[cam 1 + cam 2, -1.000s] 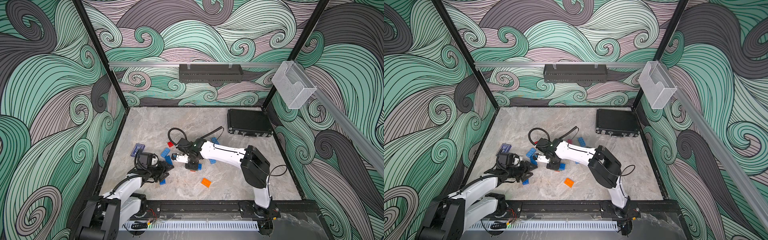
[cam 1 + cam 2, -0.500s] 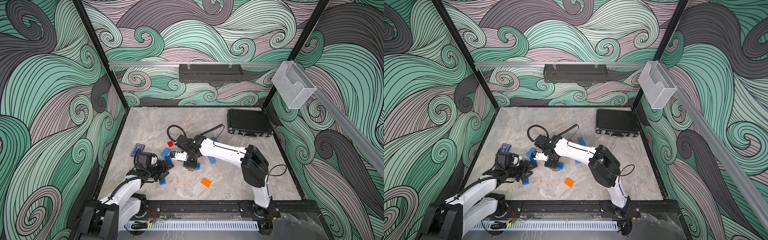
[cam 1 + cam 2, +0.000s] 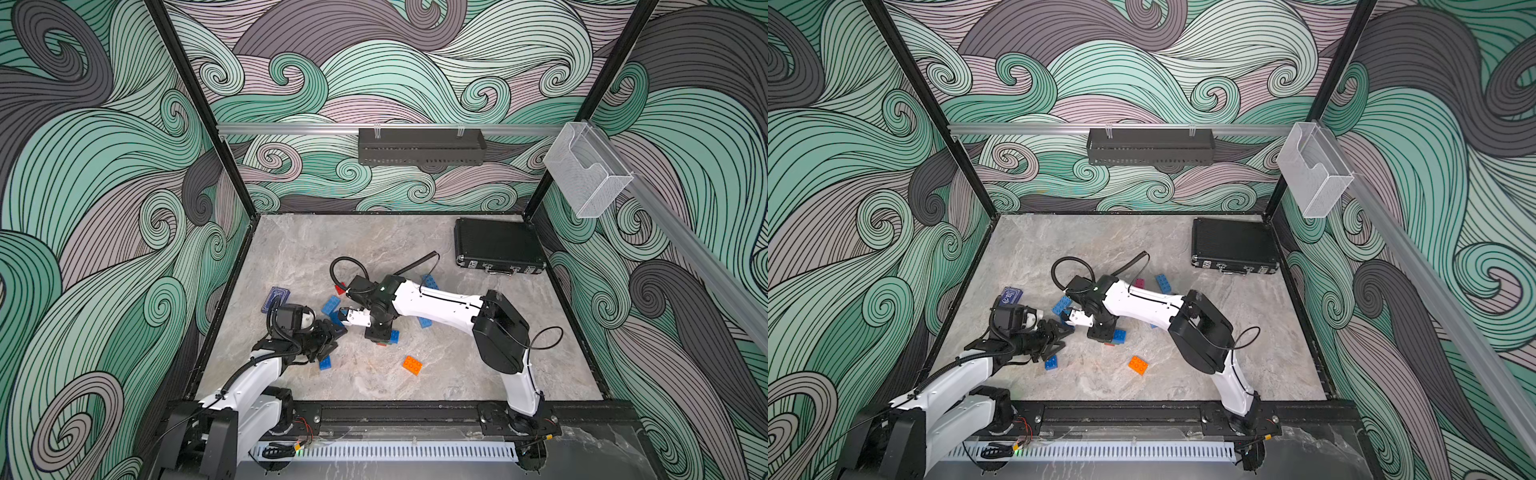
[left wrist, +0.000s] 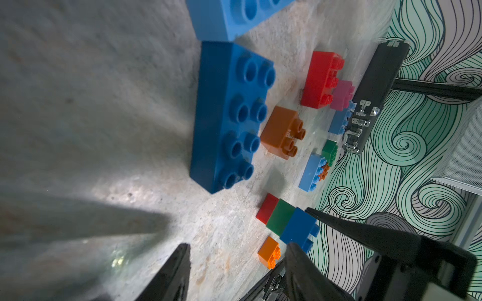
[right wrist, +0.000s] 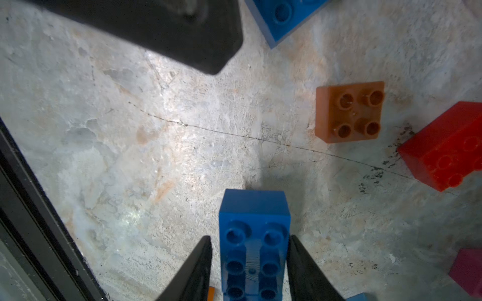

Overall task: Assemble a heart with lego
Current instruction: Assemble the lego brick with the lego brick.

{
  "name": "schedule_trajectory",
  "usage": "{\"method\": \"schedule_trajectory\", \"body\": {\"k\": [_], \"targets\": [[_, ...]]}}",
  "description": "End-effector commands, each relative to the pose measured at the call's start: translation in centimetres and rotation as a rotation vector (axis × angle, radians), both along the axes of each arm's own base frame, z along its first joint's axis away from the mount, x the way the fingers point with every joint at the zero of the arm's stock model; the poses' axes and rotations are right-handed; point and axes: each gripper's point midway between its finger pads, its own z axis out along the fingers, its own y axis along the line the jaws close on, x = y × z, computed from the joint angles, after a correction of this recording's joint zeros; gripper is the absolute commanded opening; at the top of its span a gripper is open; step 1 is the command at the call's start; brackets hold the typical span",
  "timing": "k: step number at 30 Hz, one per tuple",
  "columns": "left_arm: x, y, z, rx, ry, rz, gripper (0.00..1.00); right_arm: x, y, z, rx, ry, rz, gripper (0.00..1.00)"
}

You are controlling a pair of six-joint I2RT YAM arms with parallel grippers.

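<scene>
Right wrist view: the right gripper [image 5: 249,237], jaws parted, loosely straddles a dark blue oblong plastic brick [image 5: 254,250], probably lining it up, well apart from the black ribbed case [image 3: 496,247]. Left gripper [image 4: 238,245] hovers half-open, empty, beside scattered lego [image 3: 412,365].

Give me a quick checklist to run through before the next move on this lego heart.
1. Jaws of the right pincer apart around the dark blue brick: ok, a gap shows beside one finger.
2. Nothing in the left pincer, and it is open: ok.
3. Clearance between both pincers: cannot tell; they sit very close in both top views.
4. Seating of the dark blue brick on another brick: cannot tell; its underside is hidden.
5. Heart complete: not ok; the orange brick and others lie loose on the table.
</scene>
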Motion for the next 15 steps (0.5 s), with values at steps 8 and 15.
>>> {"method": "schedule_trajectory", "body": {"k": [8, 15], "targets": [[1.3, -0.9, 2.4, -0.035, -0.054, -0.071, 0.60, -0.3, -0.2, 4.0, 0.108, 0.007, -0.048, 0.62], [1.7, -2.0, 2.8, -0.082, -0.067, -0.123, 0.60, 1.5, -1.8, 6.8, 0.185, -0.055, -0.192, 0.62]]}}
